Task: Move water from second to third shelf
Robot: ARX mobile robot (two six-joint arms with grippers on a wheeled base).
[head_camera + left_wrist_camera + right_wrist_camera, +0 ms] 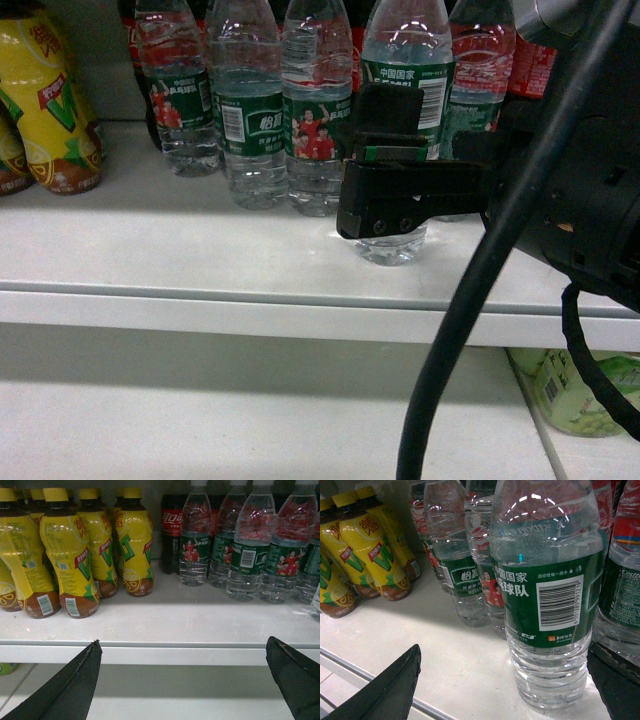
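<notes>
The water (547, 605), a clear ribbed bottle with a dark green label and barcode, stands upright at the front of the white shelf (200, 260). My right gripper (505, 650) is open around its lower half. One finger is wide to the left and the other is close beside the bottle's right side, where I cannot tell if it touches. In the head view the water (405, 60) rises behind the right gripper (395, 215), which hides its label middle. My left gripper (185, 642) is open and holds nothing, level with the shelf's front edge (160, 652).
Several like water bottles (250, 110) stand in a row just behind and left. Yellow tea bottles (50, 100) fill the shelf's left part. Dark cola bottles (172, 530) stand at the back. Green cans stand on the lower shelf. A black cable (470, 300) crosses the head view.
</notes>
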